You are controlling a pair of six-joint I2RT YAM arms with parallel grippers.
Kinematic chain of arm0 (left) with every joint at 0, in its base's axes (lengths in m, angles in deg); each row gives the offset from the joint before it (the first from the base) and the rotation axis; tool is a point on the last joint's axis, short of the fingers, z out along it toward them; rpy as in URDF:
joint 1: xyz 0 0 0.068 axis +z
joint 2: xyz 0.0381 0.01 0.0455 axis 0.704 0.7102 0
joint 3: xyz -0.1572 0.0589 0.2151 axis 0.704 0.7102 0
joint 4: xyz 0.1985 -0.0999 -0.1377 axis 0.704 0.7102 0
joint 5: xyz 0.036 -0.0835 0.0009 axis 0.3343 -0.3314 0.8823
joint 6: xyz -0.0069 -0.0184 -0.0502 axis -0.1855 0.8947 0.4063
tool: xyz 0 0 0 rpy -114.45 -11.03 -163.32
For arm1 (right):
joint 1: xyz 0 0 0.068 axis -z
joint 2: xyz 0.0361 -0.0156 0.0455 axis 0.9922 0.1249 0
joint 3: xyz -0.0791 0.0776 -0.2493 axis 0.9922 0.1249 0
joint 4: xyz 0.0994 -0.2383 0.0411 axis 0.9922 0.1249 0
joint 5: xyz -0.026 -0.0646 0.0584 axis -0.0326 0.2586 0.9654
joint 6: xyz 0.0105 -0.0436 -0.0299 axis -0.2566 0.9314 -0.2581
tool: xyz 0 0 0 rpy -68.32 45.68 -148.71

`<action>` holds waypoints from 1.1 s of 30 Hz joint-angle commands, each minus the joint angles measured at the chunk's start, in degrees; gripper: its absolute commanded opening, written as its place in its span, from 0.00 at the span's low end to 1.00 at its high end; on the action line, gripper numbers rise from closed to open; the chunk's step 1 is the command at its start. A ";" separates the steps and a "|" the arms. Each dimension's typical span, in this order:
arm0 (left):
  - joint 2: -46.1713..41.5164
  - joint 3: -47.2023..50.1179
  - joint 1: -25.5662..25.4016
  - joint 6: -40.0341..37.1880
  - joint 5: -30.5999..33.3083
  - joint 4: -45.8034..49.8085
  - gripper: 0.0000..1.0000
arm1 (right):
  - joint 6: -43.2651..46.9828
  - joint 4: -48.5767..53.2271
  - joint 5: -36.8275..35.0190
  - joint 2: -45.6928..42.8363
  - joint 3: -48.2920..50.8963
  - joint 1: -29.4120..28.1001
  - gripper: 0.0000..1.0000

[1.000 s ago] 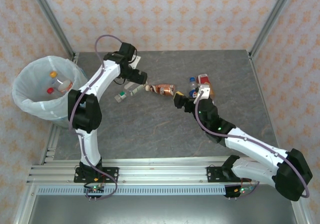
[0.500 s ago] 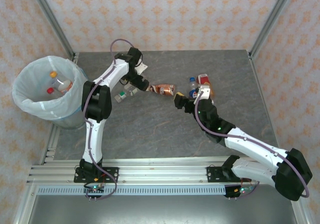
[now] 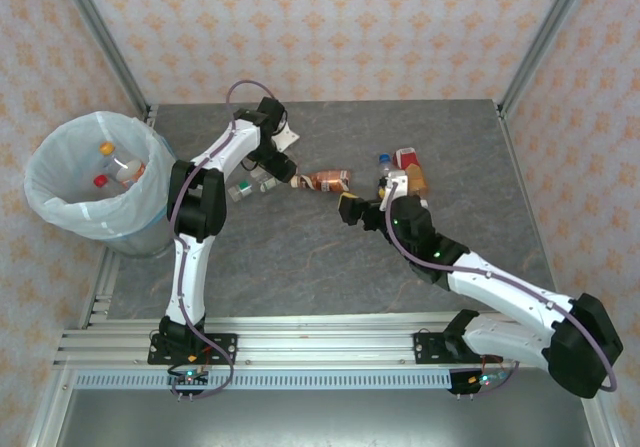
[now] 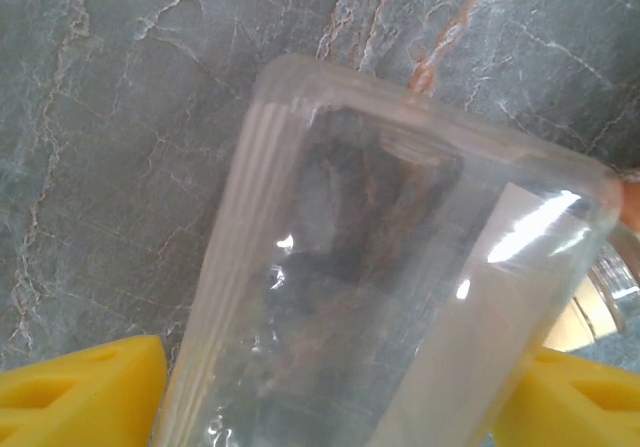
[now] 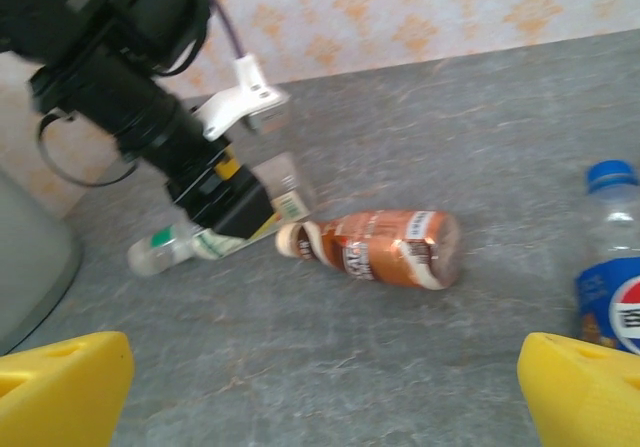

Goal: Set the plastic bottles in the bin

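Both arms are bolted at the near edge of the desk (image 3: 300, 267). The right arm first goes toward the right edge. Then it folds back and reaches high above the desk toward its middle. The right pincer (image 3: 349, 208) hangs there with its yellow fingers (image 5: 70, 382) wide apart and nothing between them.

Just past it, a brown bottle (image 3: 327, 179) lies on its side. Its cap points toward the left edge. It is near the right pincer but not touching it.

The left arm stands tall from its base. It bends at the elbow, goes up toward the far edge and then curls back down. The left pincer (image 3: 284, 170) points down at the desk, just beside the cap end of the brown bottle. Its yellow fingers (image 4: 85, 392) are closing on both sides of a clear bottle (image 4: 380, 267) that lies on the desk. Another small bottle with a bit of green (image 3: 239, 193) lies just beside it, on the side toward the left edge.

Toward the right edge, a blue Pepsi bottle (image 3: 384, 174) stands close to a bottle with a red label (image 3: 405, 156).

The bin (image 3: 40, 167) stands off the left edge of the desk, near the far left corner. Some bottles (image 3: 120, 170) lie inside it.
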 commanded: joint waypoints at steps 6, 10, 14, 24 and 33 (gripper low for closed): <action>0.90 1.14 -0.21 0.24 2.18 -2.40 0.70 | 2.47 0.63 7.95 4.15 -5.02 -0.37 0.99; -1.83 4.68 -0.27 0.70 3.00 -5.22 0.68 | 2.51 0.67 7.71 4.30 -5.13 -0.35 0.99; -3.09 5.29 -0.22 2.06 3.23 -5.90 0.64 | 2.25 0.69 7.32 3.92 -4.55 -0.44 0.99; -9.66 11.56 -0.27 12.65 4.76 -12.52 0.56 | 2.94 1.69 5.31 3.26 -4.42 -0.44 0.99; -16.67 19.18 -0.23 18.53 7.15 -19.27 0.44 | 2.21 1.63 3.24 3.49 -4.20 -0.44 0.99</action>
